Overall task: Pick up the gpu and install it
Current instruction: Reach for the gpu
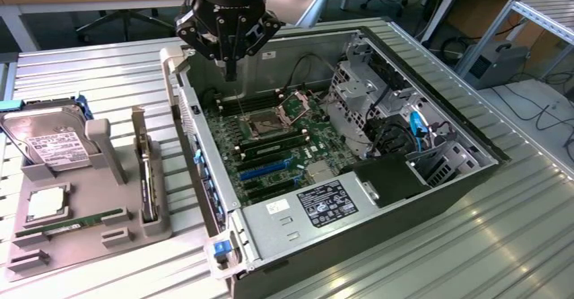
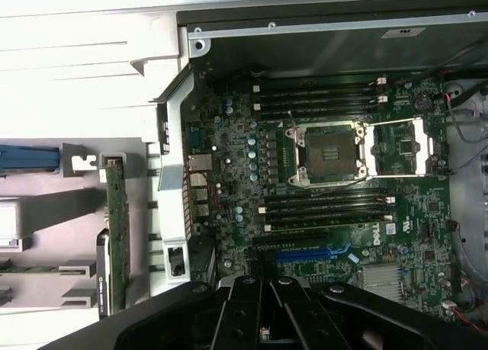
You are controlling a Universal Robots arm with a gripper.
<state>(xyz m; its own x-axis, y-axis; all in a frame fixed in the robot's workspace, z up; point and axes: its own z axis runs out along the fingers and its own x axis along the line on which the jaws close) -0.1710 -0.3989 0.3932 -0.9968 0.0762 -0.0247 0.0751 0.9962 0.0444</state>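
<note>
Above the open computer case, the gripper hangs, jaws clenched on nothing. The gpu stands on edge in the grey holder on the counter (well apart). A good grasp means squaring to its thin top edge.

Gpu: thin dark card, upright on edge in gray holder slot, outside PC case.

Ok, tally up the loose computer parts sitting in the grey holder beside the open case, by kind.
Boxy silver hard drive with white label: 1
Square silver processor chip: 1
Long narrow green memory stick: 1
Thin dark expansion card, standing on edge: 1
Total: 4
</note>
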